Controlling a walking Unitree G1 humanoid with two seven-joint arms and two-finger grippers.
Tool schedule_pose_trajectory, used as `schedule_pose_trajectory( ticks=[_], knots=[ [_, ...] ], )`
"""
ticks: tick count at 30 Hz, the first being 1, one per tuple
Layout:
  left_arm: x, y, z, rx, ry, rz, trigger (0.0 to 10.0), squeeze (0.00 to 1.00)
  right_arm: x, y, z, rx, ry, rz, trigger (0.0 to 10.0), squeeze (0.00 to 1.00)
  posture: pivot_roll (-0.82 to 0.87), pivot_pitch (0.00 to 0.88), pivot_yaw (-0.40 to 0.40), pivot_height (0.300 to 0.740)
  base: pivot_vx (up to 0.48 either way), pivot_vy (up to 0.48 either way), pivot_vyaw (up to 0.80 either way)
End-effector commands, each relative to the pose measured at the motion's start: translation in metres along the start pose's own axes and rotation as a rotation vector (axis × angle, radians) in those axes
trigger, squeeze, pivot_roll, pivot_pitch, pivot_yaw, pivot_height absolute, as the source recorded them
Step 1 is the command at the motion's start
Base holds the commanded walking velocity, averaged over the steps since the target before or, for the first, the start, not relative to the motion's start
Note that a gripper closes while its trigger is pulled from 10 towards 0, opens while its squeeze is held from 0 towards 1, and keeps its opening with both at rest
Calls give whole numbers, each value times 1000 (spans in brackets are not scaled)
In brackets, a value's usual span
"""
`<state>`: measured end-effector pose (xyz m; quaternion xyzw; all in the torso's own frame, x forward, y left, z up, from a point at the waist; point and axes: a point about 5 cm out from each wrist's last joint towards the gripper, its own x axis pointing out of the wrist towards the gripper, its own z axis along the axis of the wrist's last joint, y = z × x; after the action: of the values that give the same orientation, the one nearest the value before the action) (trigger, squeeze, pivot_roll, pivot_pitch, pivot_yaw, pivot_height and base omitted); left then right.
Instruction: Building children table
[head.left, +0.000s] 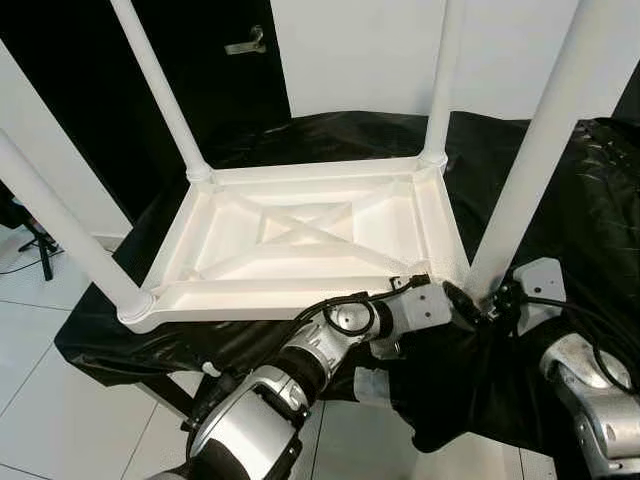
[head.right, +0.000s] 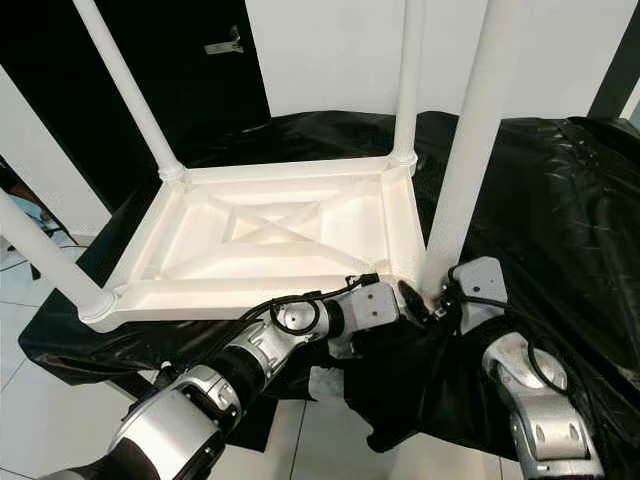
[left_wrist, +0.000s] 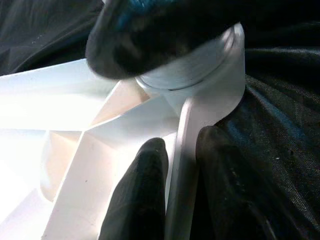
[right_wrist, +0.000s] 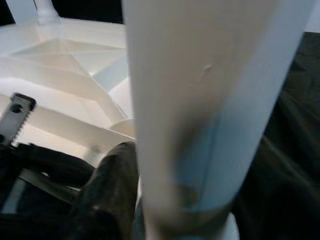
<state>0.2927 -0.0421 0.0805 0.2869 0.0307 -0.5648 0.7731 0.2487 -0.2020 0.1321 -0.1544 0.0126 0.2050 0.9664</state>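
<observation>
Upside down on a table draped in crinkly black plastic sheet (head.left: 560, 200): a white plastic children's table top (head.left: 300, 240), ribbed underside up, with an X-shaped brace in the middle. Four round white plastic legs stand up from its corners. Far legs at 11 o'clock (head.left: 160, 90) and 1 o'clock (head.left: 440, 80). Near-left leg (head.left: 60, 220) at 8 o'clock. Near-right leg (head.left: 545, 140) at 4 o'clock, the one being worked on.

Left end effector (head.left: 455, 297) reaches across to that 4 o'clock corner. In the left wrist view, black fingers (left_wrist: 145, 195) closed on the thin white rim of the table top, one finger on each side, right below the leg's socket. Looks like a hold to keep the top from sliding.

Right end effector (head.left: 500, 297) sits at the bottom of the near-right leg, by the socket. One black finger (right_wrist: 110, 195) pressed against the leg in the right wrist view; the other finger hidden behind the leg. Most likely wrapped around the leg, but hard to be sure.

Likely step: pushing or twisting the last leg tight into its socket.

What could go wrong:
- Leg tips sideways if pushed off-centre, so never seats fully.
- Slippery plastic sheet lets the whole top skid toward the near edge at 6 o'clock.
- Thin rim slips out of the left pinch if the twist is strong.
- Both end effectors crowded at one corner, so a bump between them is easy.
</observation>
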Motion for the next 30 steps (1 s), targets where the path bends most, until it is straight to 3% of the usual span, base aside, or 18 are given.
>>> schedule_pose_trajectory(
  ticks=[1,10,11,12,14,15,17,19,23,29,30],
  knots=[
    [0,-39,-42,-112,196,-23,10000,0,5,26,-13,29,62,143,0,0,29,0,71,740,0,0,0],
    [0,-38,-42,-110,197,-24,10000,0,3,23,-15,35,76,136,0,0,27,0,75,740,0,0,0],
    [0,-38,-42,-107,197,-27,10000,0,3,24,-15,76,58,33,0,0,25,0,80,740,0,0,0],
    [0,-38,-42,-107,197,-27,10000,0,3,24,-15,76,58,33,0,0,25,0,80,740,0,0,0],
    [-1,-37,-42,-102,197,-26,10000,0,-6,24,-19,134,28,-264,0,0,35,0,80,740,0,0,0],
    [-1,-37,-42,-102,197,-26,10000,0,-6,24,-19,134,28,-264,0,0,35,0,80,740,0,0,0],
    [-1,-36,-42,-103,198,-22,10000,0,-14,23,-21,150,14,-437,0,0,39,0,81,740,0,0,0],
    [-1,-36,-42,-103,198,-22,10000,0,-14,23,-21,150,14,-437,0,0,39,0,81,740,0,0,0],
    [-3,-37,-46,-100,205,-28,10000,0,-12,18,-11,164,-42,-614,0,0,36,0,89,740,0,0,0],
    [-3,-37,-45,-95,205,-33,10000,0,-7,18,-6,183,-75,-626,0,0,34,0,90,740,0,0,0],
    [-2,-37,-44,-92,202,-33,10000,0,-4,21,-4,178,-83,-603,1216,0,36,0,88,740,0,0,0]
  ],
)
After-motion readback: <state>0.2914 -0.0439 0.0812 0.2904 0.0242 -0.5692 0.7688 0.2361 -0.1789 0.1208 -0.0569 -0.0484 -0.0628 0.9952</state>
